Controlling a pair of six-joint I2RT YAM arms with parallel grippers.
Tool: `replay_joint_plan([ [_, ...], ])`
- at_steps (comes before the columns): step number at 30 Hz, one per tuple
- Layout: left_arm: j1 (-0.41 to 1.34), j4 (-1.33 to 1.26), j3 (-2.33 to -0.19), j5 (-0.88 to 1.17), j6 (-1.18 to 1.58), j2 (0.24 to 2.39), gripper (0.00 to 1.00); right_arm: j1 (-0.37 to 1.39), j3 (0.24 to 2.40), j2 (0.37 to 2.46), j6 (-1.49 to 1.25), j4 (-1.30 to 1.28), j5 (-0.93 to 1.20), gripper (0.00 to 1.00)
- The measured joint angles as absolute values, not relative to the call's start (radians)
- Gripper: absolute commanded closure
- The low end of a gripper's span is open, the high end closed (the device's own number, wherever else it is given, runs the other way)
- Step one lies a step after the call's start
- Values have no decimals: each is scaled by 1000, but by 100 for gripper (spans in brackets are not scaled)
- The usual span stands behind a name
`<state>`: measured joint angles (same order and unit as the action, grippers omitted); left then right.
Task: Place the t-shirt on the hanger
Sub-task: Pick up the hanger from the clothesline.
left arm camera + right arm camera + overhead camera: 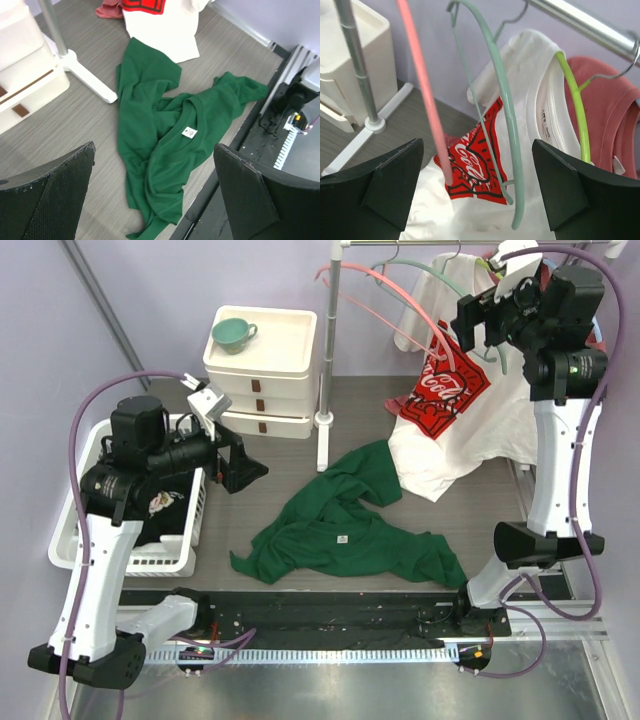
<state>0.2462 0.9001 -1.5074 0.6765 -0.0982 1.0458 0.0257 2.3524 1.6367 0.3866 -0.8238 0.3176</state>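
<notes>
Left end effector (155,150): jaws fully apart, nothing in them. It hangs over the left part of the worktop (270,490), camera looking down at the t-shirt (160,145).

Right end effector (477,145): jaws wide apart, also empty. It's up at the rail in the upper right of the top view, facing the hanging clothes.

T-shirt: crumpled on the worktop, centre to lower centre of the top view, neck label up. Its upper end reaches the hem of the white shirt (450,410). Neither arm touches it.

Hanger (509,120): on the rail, centre of the right wrist frame, seen between the two fingers but not gripped. The pink hanger (422,100) is to its left. To its right, the lime-green hanger (572,100) carries the white shirt, and the faded red shirt (615,110) is at the right edge. The mint hanger is bare.

Upper left in the top view: white drawer unit (262,370) with a teal cup (232,333) on top. The white basket (100,530) sits at far left, under the left arm.
</notes>
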Motion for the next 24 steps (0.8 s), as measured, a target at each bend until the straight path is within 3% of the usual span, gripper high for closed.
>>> replay_joint_plan([
  [8, 244, 891, -1507, 719, -85, 1036, 0, -92, 2313, 1716, 419, -827, 373, 6],
  [14, 243, 885, -1501, 727, -85, 1036, 0, -88, 2253, 1721, 437, -815, 412, 13],
  [17, 242, 886, -1498, 727, -85, 1036, 0, -87, 2252, 1745, 439, -806, 422, 23],
  [20, 242, 886, -1498, 727, -86, 1034, 0, -87, 2252, 1773, 444, -797, 424, 47],
  [24, 242, 886, -1498, 727, -86, 1034, 0, -87, 2249, 1798, 443, -793, 431, 66],
])
